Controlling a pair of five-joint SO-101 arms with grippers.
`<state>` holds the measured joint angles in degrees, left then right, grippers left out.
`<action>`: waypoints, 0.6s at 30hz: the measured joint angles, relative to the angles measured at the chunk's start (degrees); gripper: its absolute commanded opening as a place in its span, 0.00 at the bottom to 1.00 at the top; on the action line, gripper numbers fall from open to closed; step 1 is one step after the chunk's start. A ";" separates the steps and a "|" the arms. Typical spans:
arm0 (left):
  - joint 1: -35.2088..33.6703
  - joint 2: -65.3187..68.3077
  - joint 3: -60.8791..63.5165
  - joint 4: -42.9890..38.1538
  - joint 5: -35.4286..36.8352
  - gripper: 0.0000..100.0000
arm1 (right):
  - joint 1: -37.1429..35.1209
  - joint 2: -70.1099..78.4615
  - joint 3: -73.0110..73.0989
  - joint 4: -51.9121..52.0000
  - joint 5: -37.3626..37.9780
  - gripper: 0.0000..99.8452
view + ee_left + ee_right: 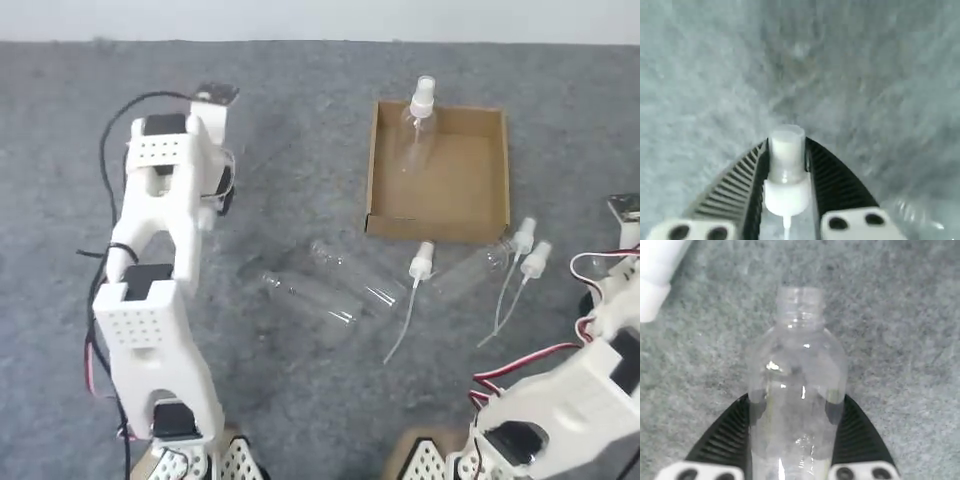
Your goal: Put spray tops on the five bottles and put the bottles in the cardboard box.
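Jaws of our left gripper (785,142) close on a white plastic spray top (785,170); our right gripper (796,405) clamps a clear uncapped plastic bottle (797,355). One capped bottle (417,128) lies in the brown cardboard box (470,190), far side.

— That grey cloth table cover (300,100) looks rough, fuzzy, matt.
— Yes. The clear plastic bottle (797,375) clamped in the right gripper (796,401) is smooth and glossy.
— Shallow brown cardboard box (470,195): dull, papery.
— White plastic spray top (786,172) pinched by the left gripper's (785,145) black ribbed fingers (836,186): smooth, faintly shiny.
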<state>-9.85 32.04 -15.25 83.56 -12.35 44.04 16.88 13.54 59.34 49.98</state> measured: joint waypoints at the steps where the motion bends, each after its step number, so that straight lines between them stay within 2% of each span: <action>1: -0.35 -0.88 2.20 -0.79 -0.18 0.01 | 0.09 0.00 0.09 -0.44 0.00 0.03; 7: 2.90 -14.59 26.29 -14.07 -2.90 0.01 | 0.09 0.00 0.35 -3.08 0.09 0.03; 11: 5.63 -22.77 42.64 -21.63 -3.52 0.08 | 0.09 0.00 0.35 -3.16 0.18 0.03; 14: 5.71 -25.76 49.76 -26.90 -3.52 0.12 | 0.09 0.00 0.35 -3.16 0.35 0.03; 18: 5.54 -27.25 52.13 -29.98 -3.69 0.15 | 0.09 0.00 0.35 -3.16 0.35 0.04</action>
<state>-4.31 4.79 36.88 53.58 -16.04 44.13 16.88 13.89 56.18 50.33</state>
